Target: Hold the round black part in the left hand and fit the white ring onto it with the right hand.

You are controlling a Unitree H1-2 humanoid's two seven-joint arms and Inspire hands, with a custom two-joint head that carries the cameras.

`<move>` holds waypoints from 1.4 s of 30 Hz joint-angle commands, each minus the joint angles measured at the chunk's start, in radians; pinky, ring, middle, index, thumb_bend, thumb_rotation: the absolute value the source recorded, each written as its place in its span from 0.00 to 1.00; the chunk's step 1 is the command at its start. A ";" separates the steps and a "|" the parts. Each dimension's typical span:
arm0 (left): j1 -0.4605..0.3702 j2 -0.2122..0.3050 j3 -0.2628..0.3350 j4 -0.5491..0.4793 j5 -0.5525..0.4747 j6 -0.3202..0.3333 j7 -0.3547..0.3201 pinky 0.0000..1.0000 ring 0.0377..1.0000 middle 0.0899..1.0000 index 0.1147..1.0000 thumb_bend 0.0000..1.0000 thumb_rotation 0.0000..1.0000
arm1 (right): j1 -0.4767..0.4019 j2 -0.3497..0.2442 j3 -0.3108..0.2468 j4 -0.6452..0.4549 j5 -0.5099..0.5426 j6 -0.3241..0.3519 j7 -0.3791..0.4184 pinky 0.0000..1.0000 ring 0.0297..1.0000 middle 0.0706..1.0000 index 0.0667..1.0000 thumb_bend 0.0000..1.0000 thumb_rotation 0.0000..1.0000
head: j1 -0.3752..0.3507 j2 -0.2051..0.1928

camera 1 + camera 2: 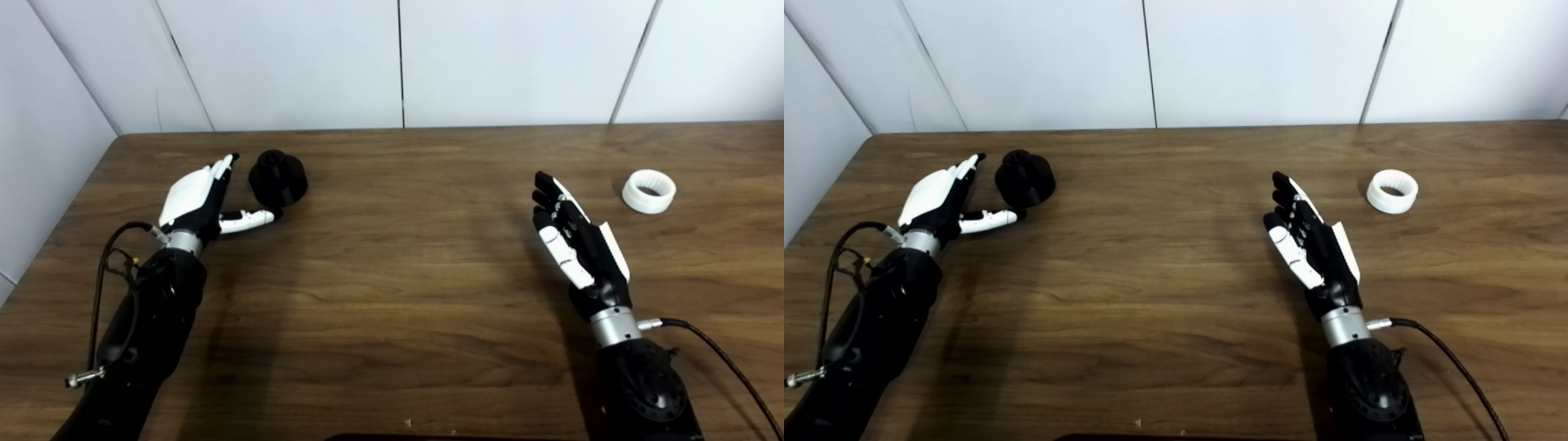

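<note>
Nearby, matte round black part (278,177) beside left hand (199,199); ribbed white ring (648,191).

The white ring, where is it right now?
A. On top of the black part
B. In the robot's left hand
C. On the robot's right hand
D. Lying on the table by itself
D. The white ring lies alone on the table, apart from the open right hand, and far across from the round black part near the open left hand.
</note>
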 commanded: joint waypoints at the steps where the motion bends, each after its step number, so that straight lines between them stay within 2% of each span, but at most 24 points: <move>1: -0.072 0.017 -0.001 0.008 -0.002 -0.029 0.036 1.00 1.00 0.98 1.00 1.00 0.60 | 0.044 -0.009 -0.002 0.036 -0.011 -0.012 -0.003 0.95 0.95 0.94 0.91 0.55 0.67 | -0.001 0.000; 9: -0.095 0.011 -0.024 0.026 0.002 -0.031 0.030 1.00 1.00 0.98 1.00 1.00 0.60 | 0.045 -0.014 -0.004 0.038 -0.029 -0.037 -0.005 0.93 0.93 0.93 0.91 0.54 0.67 | -0.005 0.004; 17: -0.119 0.006 -0.048 0.060 0.012 -0.013 0.033 1.00 1.00 0.98 1.00 1.00 0.61 | 0.047 -0.014 -0.008 0.027 -0.027 -0.026 -0.004 0.91 0.93 0.93 0.90 0.54 0.67 | -0.013 0.005; 20: -0.136 0.006 -0.059 0.091 0.020 -0.008 0.036 1.00 1.00 0.99 1.00 1.00 0.61 | 0.048 -0.017 -0.009 0.025 -0.037 -0.029 -0.009 0.94 0.94 0.93 0.90 0.54 0.68 | -0.017 0.005; 27: -0.163 0.006 -0.081 0.141 0.032 0.005 0.047 1.00 1.00 1.00 1.00 1.00 0.63 | 0.054 -0.023 -0.011 0.012 -0.057 -0.018 -0.018 0.89 0.92 0.92 0.90 0.55 0.70 | -0.023 0.006; 32: -0.171 0.006 -0.090 0.166 0.029 0.005 0.062 1.00 1.00 1.00 1.00 1.00 0.62 | 0.060 -0.024 -0.017 0.010 -0.058 -0.029 -0.018 0.86 0.91 0.92 0.90 0.55 0.70 | -0.029 0.009; 42: -0.204 -0.016 -0.093 0.238 0.026 0.010 0.134 1.00 1.00 0.97 1.00 1.00 0.65 | 0.072 -0.031 -0.020 -0.008 -0.062 -0.024 -0.014 0.90 0.93 0.92 0.90 0.54 0.70 | -0.033 0.013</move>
